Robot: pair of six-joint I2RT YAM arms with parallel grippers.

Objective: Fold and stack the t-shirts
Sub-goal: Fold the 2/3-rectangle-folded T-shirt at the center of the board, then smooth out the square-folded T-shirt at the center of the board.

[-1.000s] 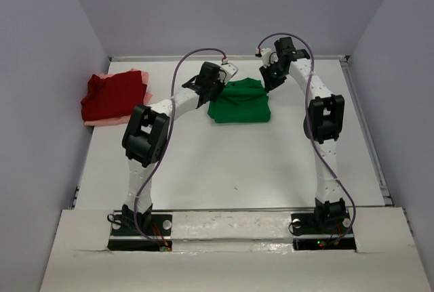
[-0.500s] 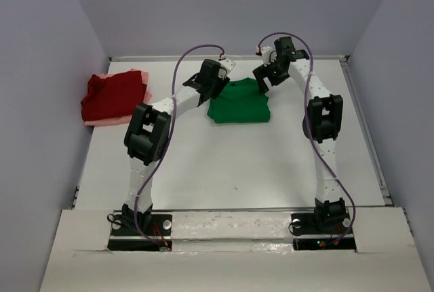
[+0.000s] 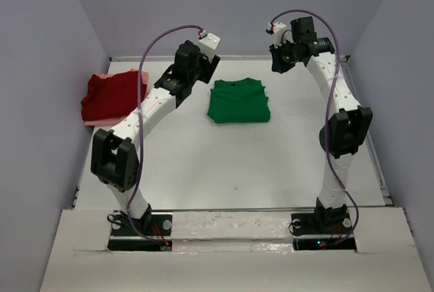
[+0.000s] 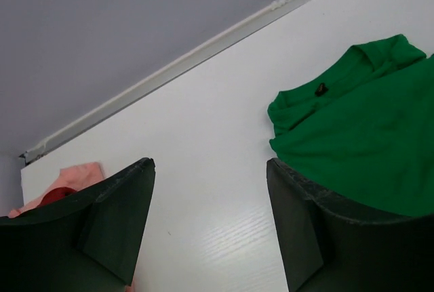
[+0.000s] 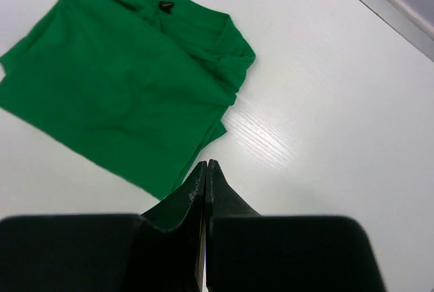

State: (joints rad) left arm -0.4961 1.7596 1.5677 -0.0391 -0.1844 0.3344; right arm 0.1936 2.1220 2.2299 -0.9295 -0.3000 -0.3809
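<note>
Pale grey-violet walls (image 3: 224, 7) close in a white table (image 3: 237, 163) in the overhead view, where a folded bright green t-shirt of soft cloth (image 3: 239, 101) lies flat near the far middle. A folded dark red t-shirt (image 3: 114, 95) sits at the far left on top of a pale pink t-shirt (image 3: 102, 122), whose edges peek out beneath it. Both arms are raised. The left gripper (image 3: 195, 66) hangs between the red stack and the green shirt, touching neither. The right gripper (image 3: 279, 61) hangs beyond the green shirt's right corner, also clear of the cloth. A purple cable (image 3: 150, 45) loops along each arm.

From the left wrist camera, the left gripper (image 4: 209, 170) stands wide apart, released, with only bare table between its dark fingers (image 4: 122, 204). The green shirt (image 4: 359, 136) lies to the right, collar toward the wall. A corner of the pink shirt (image 4: 74, 173) and a sliver of red (image 4: 51, 199) show at far left. A dark neck tag (image 4: 320, 91) sits inside the collar, too small to read.

From the right wrist camera, the right gripper (image 5: 205, 170) is clenched tight, fingertips pressed together and grasping nothing, above the table just beside the green shirt's (image 5: 122, 95) edge. The same tag (image 5: 165, 5) appears here, its writing illegible.
</note>
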